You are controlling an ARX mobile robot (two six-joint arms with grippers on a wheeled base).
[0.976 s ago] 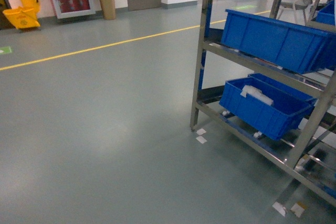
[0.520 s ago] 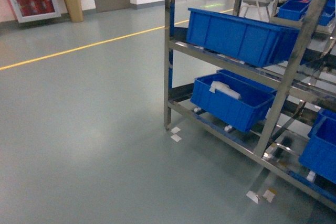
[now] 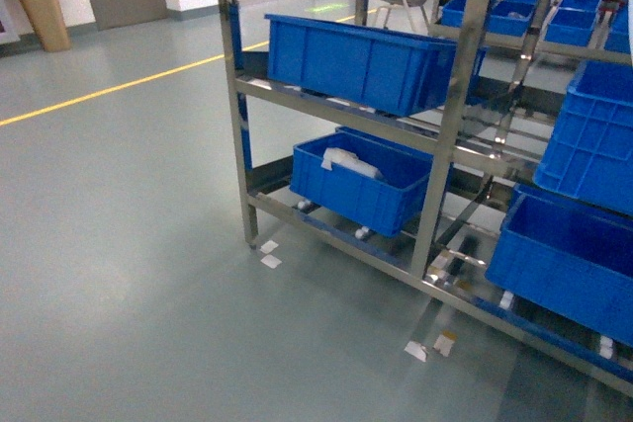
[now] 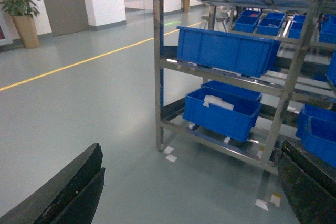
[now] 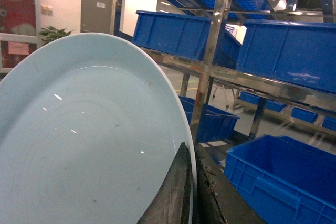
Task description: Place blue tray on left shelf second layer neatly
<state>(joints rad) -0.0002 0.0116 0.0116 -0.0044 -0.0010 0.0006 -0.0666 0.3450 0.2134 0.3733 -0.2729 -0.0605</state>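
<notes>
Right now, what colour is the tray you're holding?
Pale sky blue, the blue tray, clearest in the right wrist view.

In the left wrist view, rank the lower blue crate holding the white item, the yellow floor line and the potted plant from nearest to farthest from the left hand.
1. Lower blue crate, right of centre, bottom rack tier.
2. Yellow floor line, crossing the floor beyond.
3. Potted plant, far left by the wall.

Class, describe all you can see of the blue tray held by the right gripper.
The blue tray shows mainly in the right wrist view. It is pale sky-blue, round and shallow, with a raised rim and a glossy, plastic-looking inside that carries a few dark specks. It stands tilted on edge, filling the left of the picture, empty. The right gripper pinches its rim at the lower right. Steel shelves with blue crates stand behind it.
</notes>
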